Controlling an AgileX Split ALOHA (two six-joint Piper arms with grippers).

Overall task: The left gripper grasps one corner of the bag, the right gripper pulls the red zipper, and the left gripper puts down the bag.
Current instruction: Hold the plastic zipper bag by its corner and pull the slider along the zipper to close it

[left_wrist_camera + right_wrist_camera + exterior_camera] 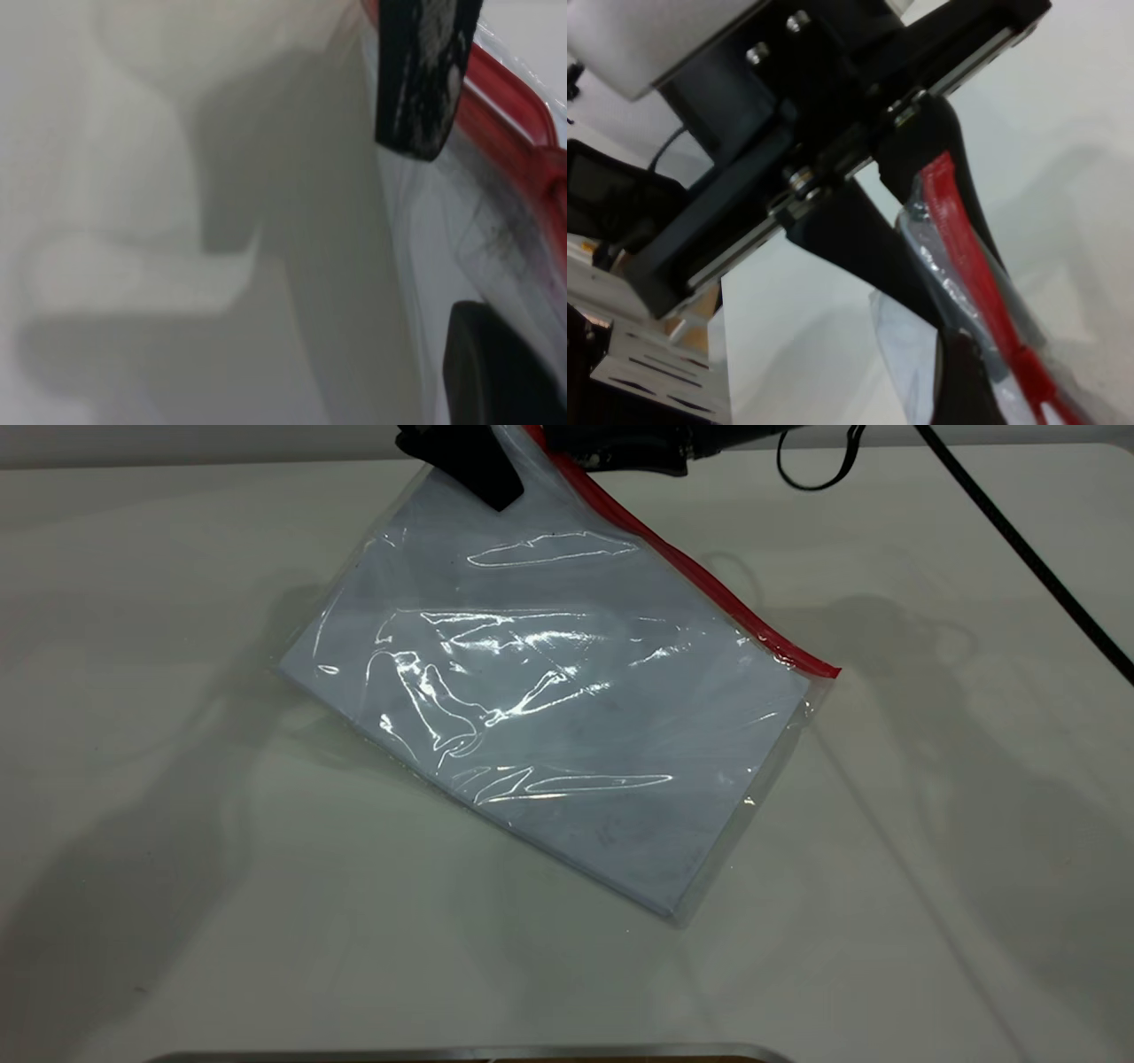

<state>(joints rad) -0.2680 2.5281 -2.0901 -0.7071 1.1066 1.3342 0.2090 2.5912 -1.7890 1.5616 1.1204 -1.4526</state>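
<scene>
Pale, off-white table (221, 886) under bright light, crossed by soft grey shadows; a black cable (1028, 558) trails across it.

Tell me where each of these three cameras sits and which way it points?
Exterior view: above the white table, facing both arms; looks down on the clear plastic bag; both black hands show only at the top edge.
Left wrist view: on the left arm, looking along the left hand, shut on the bag's corner.
Right wrist view: on the right arm, looking at the left hand gripping the bag.
All share the red zipper strip.
</scene>
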